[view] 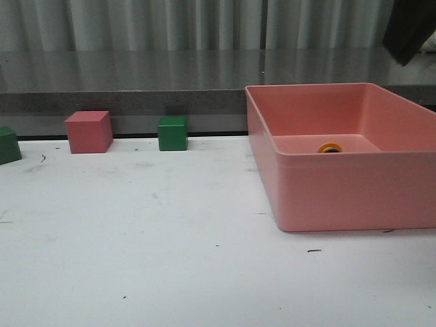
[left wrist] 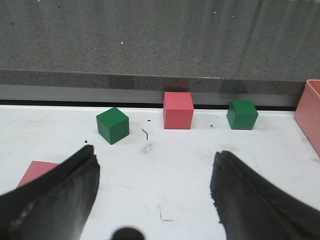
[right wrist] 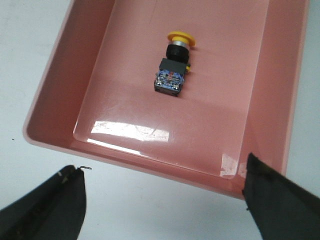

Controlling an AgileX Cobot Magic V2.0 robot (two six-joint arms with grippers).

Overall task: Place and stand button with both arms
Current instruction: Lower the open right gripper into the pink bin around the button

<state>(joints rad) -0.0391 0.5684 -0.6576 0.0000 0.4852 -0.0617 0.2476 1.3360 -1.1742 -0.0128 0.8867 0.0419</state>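
The button (right wrist: 173, 64) lies on its side on the floor of a pink bin (right wrist: 125, 70), yellow cap pointing away from my right gripper. From the front only its yellow cap (view: 330, 147) peeks over the bin's (view: 340, 191) near wall. My right gripper (right wrist: 162, 172) hangs open above the bin's near rim and the white table, well short of the button, holding nothing. Over the white table my left gripper (left wrist: 156, 155) is open and empty. Only a dark part of my right arm shows in the front view, at the top right corner.
A pink cube (view: 88, 131) and a green cube (view: 172, 133) stand at the table's back edge, with another green cube (view: 8, 144) at far left. The left wrist view shows the same cubes (left wrist: 178, 110) (left wrist: 242, 114) (left wrist: 112, 125) plus a pink cube (left wrist: 37, 171) beside the left finger. A grey ledge (view: 136, 95) runs behind.
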